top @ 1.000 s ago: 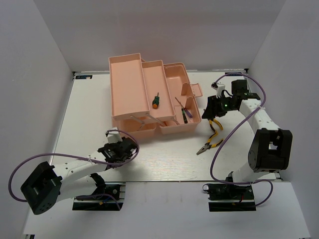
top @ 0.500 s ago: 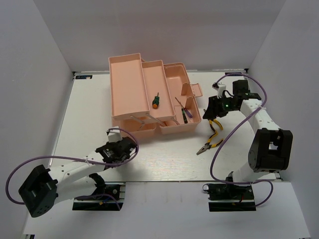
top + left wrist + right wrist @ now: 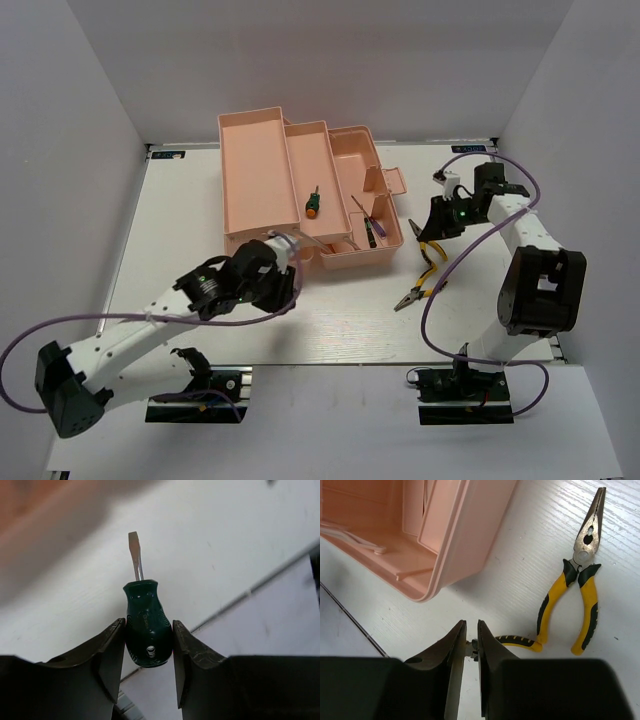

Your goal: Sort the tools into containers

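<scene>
My left gripper (image 3: 148, 622) is shut on a stubby dark green screwdriver (image 3: 146, 630), blade pointing away over the white table. In the top view it (image 3: 281, 246) hovers at the front edge of the salmon-pink toolbox (image 3: 255, 170). My right gripper (image 3: 471, 625) is shut on nothing above the metal head of yellow-and-black pliers (image 3: 520, 642), right of the toolbox (image 3: 455, 535); in the top view it sits at the right (image 3: 434, 228). Second pliers (image 3: 580, 580) lie flat on the table (image 3: 416, 291). A green screwdriver with orange collar (image 3: 313, 203) and a thin screwdriver (image 3: 368, 229) lie in tray compartments.
The toolbox's trays are spread open, with metal hinge arms (image 3: 290, 240) near the front. White walls enclose the table on the left, back and right. Purple cables loop off both arms.
My left arm has swung up and right from the near left table to the toolbox's front edge, carrying the screwdriver. My right gripper has shifted slightly right.
</scene>
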`<state>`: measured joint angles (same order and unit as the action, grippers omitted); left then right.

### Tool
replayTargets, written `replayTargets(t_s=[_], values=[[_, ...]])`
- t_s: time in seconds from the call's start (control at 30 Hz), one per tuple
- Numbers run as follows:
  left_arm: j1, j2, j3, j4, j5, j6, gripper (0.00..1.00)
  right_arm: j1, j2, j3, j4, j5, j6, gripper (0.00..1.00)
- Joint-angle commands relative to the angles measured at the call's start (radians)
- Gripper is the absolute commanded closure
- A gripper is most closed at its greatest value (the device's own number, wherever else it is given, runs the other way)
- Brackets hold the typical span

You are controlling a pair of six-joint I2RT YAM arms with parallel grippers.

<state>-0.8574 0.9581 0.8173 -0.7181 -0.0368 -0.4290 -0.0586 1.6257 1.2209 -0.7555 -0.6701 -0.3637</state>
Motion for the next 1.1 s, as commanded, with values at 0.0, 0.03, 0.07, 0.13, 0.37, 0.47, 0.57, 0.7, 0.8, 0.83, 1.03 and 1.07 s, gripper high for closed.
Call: replayTargets(t_s=[0.0,0.03,0.07,0.13,0.37,0.47,0.57,0.7,0.8,0.83,1.03,1.07], values=[[-0.018,0.062,0.066,-0.024,0.319,0.23,1.0,-0.013,0.006,0.06,-0.01,-0.033,-0.011,0.79],[-0.019,0.073,0.086,-0.014,0.356,0.261,1.0,-0.015,0.005,0.06,-0.01,-0.034,-0.012,0.79],[-0.019,0.085,0.138,-0.014,0.376,0.292,1.0,-0.017,0.006,0.061,-0.01,-0.033,-0.012,0.79],[-0.019,0.145,0.239,-0.003,0.391,0.357,1.0,-0.021,0.008,0.065,-0.013,-0.034,-0.017,0.79],[-0.005,0.312,0.456,0.196,0.192,0.314,1.0,-0.027,-0.004,0.045,0.017,0.036,-0.003,0.46],[0.006,0.407,0.574,0.18,-0.038,0.282,1.0,-0.026,-0.001,0.026,0.056,0.111,0.015,0.43],[0.024,0.545,0.686,0.149,-0.227,0.257,1.0,-0.023,0.02,0.014,0.103,0.199,0.019,0.43],[0.052,0.669,0.77,0.149,-0.328,0.279,1.0,-0.015,0.098,0.058,0.139,0.276,0.025,0.43],[0.073,0.741,0.821,0.149,-0.366,0.291,1.0,-0.012,0.198,0.13,0.133,0.32,0.029,0.43],[0.074,0.751,0.821,0.149,-0.379,0.291,1.0,-0.012,0.209,0.141,0.13,0.331,0.026,0.43],[0.093,0.76,0.821,0.16,-0.359,0.291,0.72,0.005,0.279,0.183,0.143,0.351,-0.018,0.43],[0.093,0.76,0.821,0.16,-0.35,0.291,0.5,0.008,0.292,0.189,0.142,0.357,-0.026,0.43]])
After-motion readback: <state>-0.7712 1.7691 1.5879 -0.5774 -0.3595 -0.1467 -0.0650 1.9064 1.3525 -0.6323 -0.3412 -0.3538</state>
